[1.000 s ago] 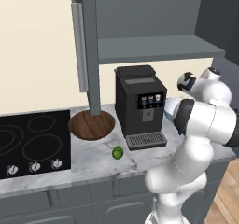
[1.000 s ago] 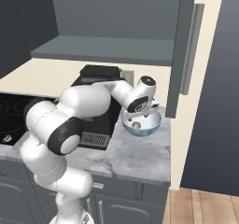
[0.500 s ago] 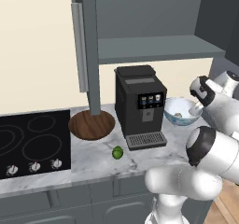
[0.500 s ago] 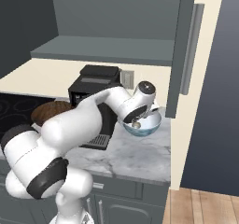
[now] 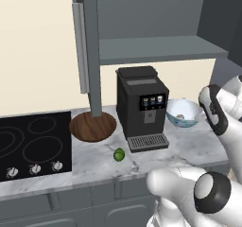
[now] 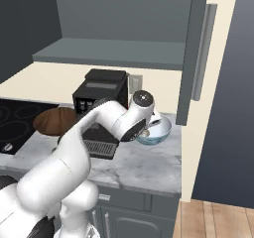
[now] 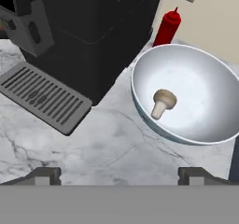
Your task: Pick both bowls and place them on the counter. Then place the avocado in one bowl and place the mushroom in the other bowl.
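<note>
With mushroom (image 7: 163, 101) lying inside white bowl (image 7: 186, 94) right of coffee machine (image 5: 141, 105) | hand (image 7: 119, 175) released, empty | next: avocado (image 5: 119, 154) into wooden bowl (image 5: 92, 126).

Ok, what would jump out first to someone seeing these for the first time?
The mushroom lying in the white bowl right of the coffee machine, with the open hand above it. Then the avocado alone on the counter, and the wooden bowl left of the machine.

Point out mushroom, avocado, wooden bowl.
mushroom (image 7: 164, 101), hand view, on its cap.
avocado (image 5: 119, 154), left base view, on its middle.
wooden bowl (image 5: 92, 126), left base view, on its inner floor.
</note>
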Available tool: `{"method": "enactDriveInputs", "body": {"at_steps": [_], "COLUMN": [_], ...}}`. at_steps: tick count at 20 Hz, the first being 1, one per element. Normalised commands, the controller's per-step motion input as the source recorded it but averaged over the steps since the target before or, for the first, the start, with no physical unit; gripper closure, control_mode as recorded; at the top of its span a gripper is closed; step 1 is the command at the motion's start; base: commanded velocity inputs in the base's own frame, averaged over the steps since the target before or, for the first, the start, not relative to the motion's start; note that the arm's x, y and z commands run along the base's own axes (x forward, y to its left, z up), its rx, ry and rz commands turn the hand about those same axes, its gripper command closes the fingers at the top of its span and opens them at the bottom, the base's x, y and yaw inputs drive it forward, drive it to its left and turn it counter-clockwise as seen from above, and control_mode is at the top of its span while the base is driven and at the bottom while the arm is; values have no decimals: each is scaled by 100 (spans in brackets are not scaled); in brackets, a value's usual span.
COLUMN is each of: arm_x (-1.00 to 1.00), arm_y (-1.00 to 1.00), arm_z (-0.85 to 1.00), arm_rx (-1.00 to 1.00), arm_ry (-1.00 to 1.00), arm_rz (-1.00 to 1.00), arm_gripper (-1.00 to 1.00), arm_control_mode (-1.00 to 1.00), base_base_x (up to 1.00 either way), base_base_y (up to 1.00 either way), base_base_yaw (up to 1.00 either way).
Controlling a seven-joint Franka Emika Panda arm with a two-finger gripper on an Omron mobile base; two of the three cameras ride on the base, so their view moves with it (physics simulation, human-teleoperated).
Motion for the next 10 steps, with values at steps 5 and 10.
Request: {"method": "enactDriveInputs", "body": {"at_steps": [5, 10], "arm_x": [-57, -46], "arm_y": [28, 41], "arm_z": [18, 14], "arm_rx": [0, 0], "arm_ry": [0, 0], "arm_rz": [-19, -17], "arm_gripper": [-100, -100], "arm_control_mode": [-100, -100], "base_base_x": [0, 0], "base_base_y": [0, 0], "base_base_yaw": [0, 0]}}
